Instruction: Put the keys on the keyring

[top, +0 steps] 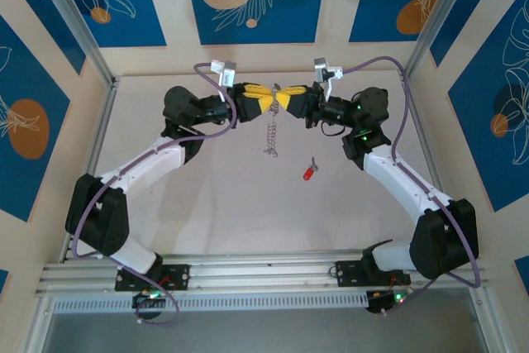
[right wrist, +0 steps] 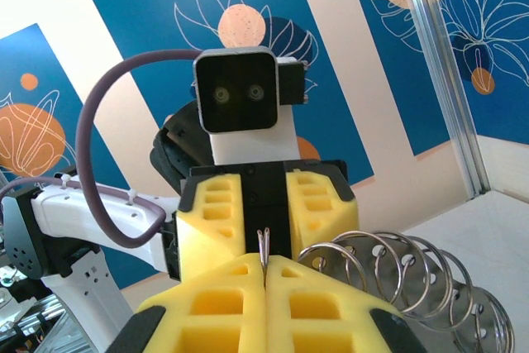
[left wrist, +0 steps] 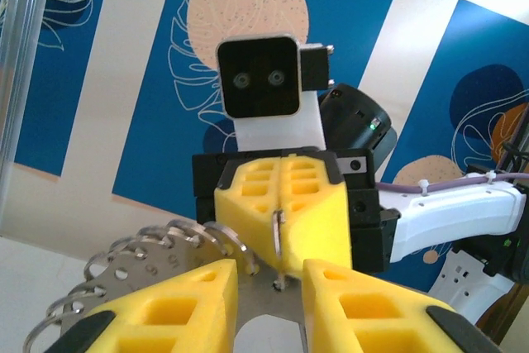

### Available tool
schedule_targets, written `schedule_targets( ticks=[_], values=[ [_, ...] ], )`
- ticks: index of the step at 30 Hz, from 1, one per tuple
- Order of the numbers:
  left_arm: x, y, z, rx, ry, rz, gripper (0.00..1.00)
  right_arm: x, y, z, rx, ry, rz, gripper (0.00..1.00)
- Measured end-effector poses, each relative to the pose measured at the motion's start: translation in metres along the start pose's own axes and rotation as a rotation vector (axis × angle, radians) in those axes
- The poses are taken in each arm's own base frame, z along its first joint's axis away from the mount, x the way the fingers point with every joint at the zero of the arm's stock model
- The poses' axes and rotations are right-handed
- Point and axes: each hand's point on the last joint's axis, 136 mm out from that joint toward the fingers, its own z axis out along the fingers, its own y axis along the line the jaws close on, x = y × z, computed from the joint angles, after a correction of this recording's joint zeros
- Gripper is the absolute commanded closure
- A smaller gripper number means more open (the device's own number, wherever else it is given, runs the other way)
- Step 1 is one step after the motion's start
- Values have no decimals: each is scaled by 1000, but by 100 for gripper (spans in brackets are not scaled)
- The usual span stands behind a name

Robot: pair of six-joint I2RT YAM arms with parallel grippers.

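My right gripper [right wrist: 264, 269] is clamped shut on the keyring [top: 271, 134], which I'm holding up and steady. My left gripper [left wrist: 273, 291] is part-open and closing around its metal tag [left wrist: 140, 274] — gripping or not, I cannot tell. The key [top: 309, 173] lies on the table [top: 207, 204], just right of the keyring's hanging end — not threaded yet. Next I need a free hand to fetch it.

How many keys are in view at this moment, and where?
1. The key lies on the table, right of and below the hanging keyring in the top view, apart from it. Others may be hidden where the keyring is gripped.
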Motion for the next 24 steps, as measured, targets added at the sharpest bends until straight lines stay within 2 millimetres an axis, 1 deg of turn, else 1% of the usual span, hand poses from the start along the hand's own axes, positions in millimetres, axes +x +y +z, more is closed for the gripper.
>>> schedule_targets(
  ticks=[4,11,15,16,19,20,21,22,23,24],
  values=[
    [0,1,1,4,-3,-14,81,0,0,0,2,-1,1,100],
    [-4,-5,2,23,-17,4,81,0,-1,0,2,-1,1,100],
    [-6,-6,4,28,-20,-4,94,1,-2,1,1,1,4,100],
    [-5,-5,4,27,-19,-9,100,1,-1,1,0,0,2,100],
    [-5,-5,4,28,-21,-7,100,1,-2,1,3,-2,2,100],
    [-5,-5,4,28,-21,-6,100,1,-3,1,5,-2,3,94],
    [-5,-5,4,28,-21,-6,100,1,-3,1,6,-2,5,82],
    [-6,-5,4,26,-22,-7,100,1,-4,1,10,-2,10,73],
    [-5,-5,4,28,-19,-8,100,1,-6,1,21,-3,18,66],
    [-5,-5,4,29,-17,-7,100,1,-9,0,33,-5,22,61]
  ],
)
